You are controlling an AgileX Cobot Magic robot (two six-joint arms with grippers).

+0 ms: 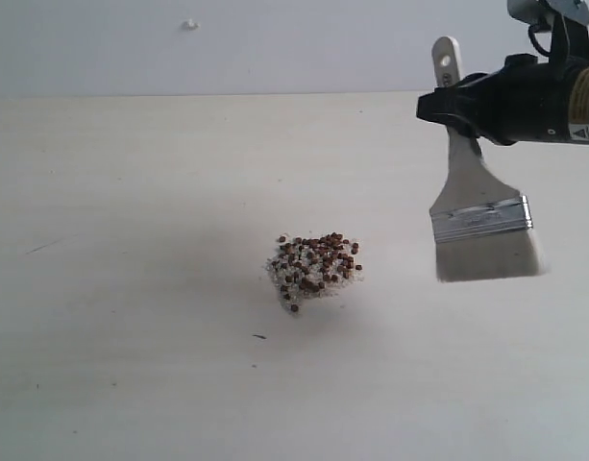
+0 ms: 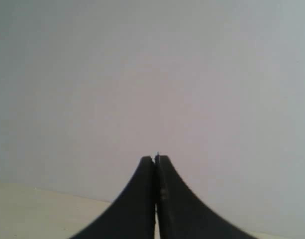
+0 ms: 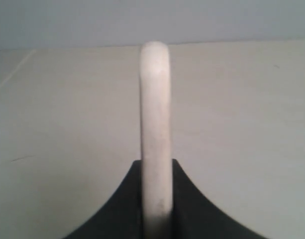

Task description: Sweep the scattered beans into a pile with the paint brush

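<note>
Right end effector (image 1: 459,113): clamped on the brush (image 1: 478,219) handle, just below the hole at its end. Handle up, bristles down.
Brush: slightly tilted, right of the pile (image 1: 311,266) in the exterior view and apart from it. Cannot tell whether the bristle tips touch the worktop (image 1: 131,288).
Left end effector (image 2: 155,160): jaws pressed together, empty, facing a plain wall (image 2: 142,74).
Beans (image 1: 318,252): gathered in one pile mid-worktop among whitish crumbs (image 1: 279,286), with a few strays at its near edge.
</note>
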